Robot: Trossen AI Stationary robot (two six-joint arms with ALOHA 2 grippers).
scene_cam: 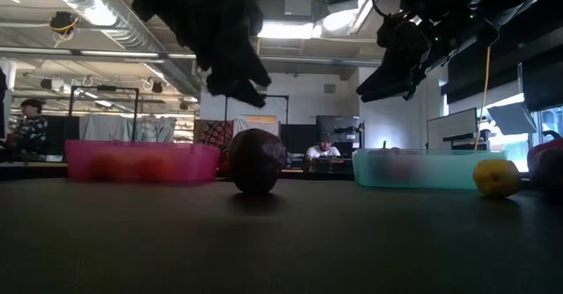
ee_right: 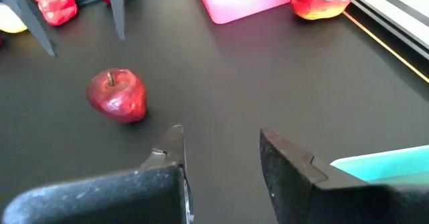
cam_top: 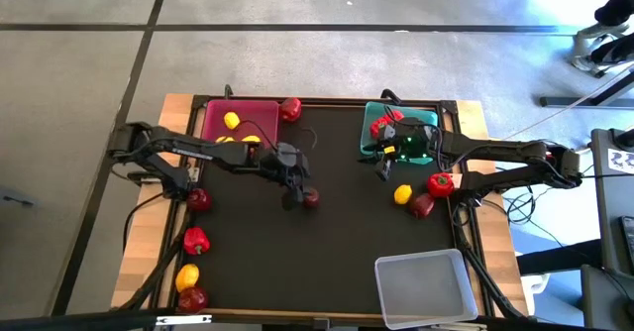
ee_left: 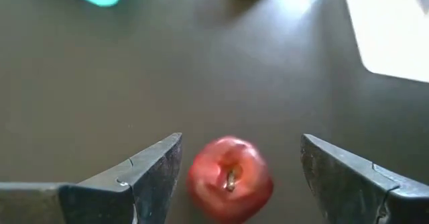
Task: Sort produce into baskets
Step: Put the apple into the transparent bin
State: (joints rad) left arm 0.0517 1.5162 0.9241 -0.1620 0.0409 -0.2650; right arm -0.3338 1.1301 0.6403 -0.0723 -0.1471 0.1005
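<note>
High view: pink basket [cam_top: 260,112] at 11 o'clock holds yellow lemons [cam_top: 231,121]; teal basket [cam_top: 373,114] at 1 o'clock holds red peppers [cam_top: 381,125]; clear basket [cam_top: 426,287] empty. Left gripper [cam_top: 297,194], jaws open, is above an apple [cam_top: 311,198]; right gripper [cam_top: 383,165] jaws open.

Two slim robot arms, both black or very dark grey, built from tube-like segments joined by rounded joints. Thin black cables run along each arm and trail off its base at the table's side edges. The left arm [cam_top: 188,153] ends in a bulky dark wrist block. The right arm [cam_top: 505,158] has a wrist block carrying small green lights and a touch of yellow. Each arm ends in a gripper with two flat, blade-like fingers. The left gripper [ee_left: 238,170] has dark grey matte fingers [ee_left: 151,170] with angular, bevelled inner edges and a small round screw or rivet. The right gripper [ee_right: 221,150] has similar fingers [ee_right: 285,157], tapering to blunt squared tips.
</note>
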